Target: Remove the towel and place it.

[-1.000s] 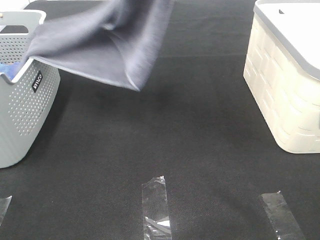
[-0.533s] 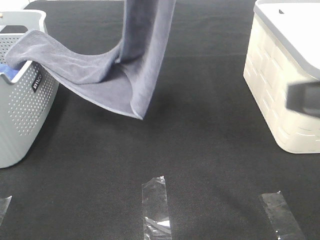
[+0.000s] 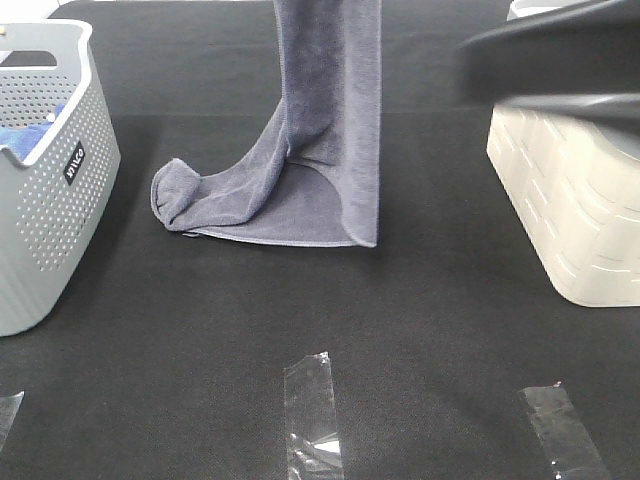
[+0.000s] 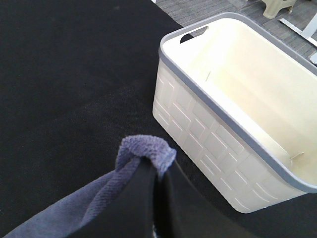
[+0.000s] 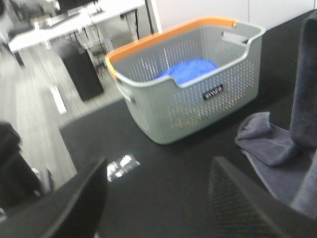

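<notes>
The slate grey-blue towel (image 3: 325, 150) hangs down from above the exterior view's top edge at the centre. Its lower end lies folded on the black table, with a rolled corner at the left. In the left wrist view my left gripper (image 4: 157, 173) is shut on the towel (image 4: 143, 148), pinching a fold of its upper edge. My right gripper (image 5: 156, 198) stands open with nothing between its fingers, high over the table and facing the towel (image 5: 282, 144). The right arm (image 3: 560, 55) shows as a dark blur at the upper right.
A grey perforated basket (image 3: 55, 210) with an orange rim stands at the left, with a bright blue cloth (image 5: 185, 69) in it. At the right stands an empty cream basket (image 3: 570, 220) with a grey rim. Strips of clear tape (image 3: 312, 415) lie near the front edge.
The towel's tail has slid out of the grey basket and dropped onto the table. The hanging part has moved right. The right arm has swung into the upper right of the view.
</notes>
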### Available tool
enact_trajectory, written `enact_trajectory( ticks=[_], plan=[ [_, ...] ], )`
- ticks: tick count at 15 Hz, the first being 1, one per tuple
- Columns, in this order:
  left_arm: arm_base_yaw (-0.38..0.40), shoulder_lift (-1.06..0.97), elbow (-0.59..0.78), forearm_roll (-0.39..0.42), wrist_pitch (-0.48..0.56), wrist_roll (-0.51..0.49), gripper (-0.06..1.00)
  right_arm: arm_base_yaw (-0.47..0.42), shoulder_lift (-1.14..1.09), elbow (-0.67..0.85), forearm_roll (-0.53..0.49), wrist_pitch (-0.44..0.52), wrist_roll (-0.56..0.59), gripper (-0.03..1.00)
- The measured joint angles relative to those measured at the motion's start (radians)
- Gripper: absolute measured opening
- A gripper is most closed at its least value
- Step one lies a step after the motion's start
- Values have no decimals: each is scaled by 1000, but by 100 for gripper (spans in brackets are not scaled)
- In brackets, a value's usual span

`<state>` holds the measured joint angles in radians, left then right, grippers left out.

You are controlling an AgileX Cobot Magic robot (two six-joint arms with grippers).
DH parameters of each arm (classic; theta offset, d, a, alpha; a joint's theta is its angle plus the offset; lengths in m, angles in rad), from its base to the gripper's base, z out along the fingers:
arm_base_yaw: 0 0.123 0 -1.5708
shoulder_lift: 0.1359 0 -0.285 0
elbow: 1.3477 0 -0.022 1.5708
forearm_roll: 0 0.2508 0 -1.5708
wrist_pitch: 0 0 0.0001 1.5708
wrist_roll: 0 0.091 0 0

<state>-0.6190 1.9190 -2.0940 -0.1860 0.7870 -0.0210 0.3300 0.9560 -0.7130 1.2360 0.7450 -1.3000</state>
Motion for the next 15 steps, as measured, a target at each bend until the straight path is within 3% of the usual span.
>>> enact_trajectory(
  ticks=[2, 4, 8, 9, 10, 11, 15],
  plan=[
    [0, -9, 0, 0, 0, -37, 0, 183, 92, -44, -104, -201, -3, 57],
    [0, -37, 0, 0, 0, -53, 0, 356, 189, -64, -163, -461, -9, 57],
    [0, -78, 0, -1, 4, -59, 0, 563, 386, -64, -187, -884, -55, 57],
    [0, -78, 0, -1, 4, -59, 0, 563, 386, -64, -187, -884, -55, 57],
    [0, -82, 0, -2, 9, -61, 0, 592, 465, -71, -188, -1018, -52, 57],
    [0, -89, 0, -3, 26, -63, 0, 598, 510, -86, -188, -1068, -34, 57],
    [0, -109, 0, -4, 49, -64, 0, 599, 639, -184, -242, -1116, 179, 57]
  ],
)
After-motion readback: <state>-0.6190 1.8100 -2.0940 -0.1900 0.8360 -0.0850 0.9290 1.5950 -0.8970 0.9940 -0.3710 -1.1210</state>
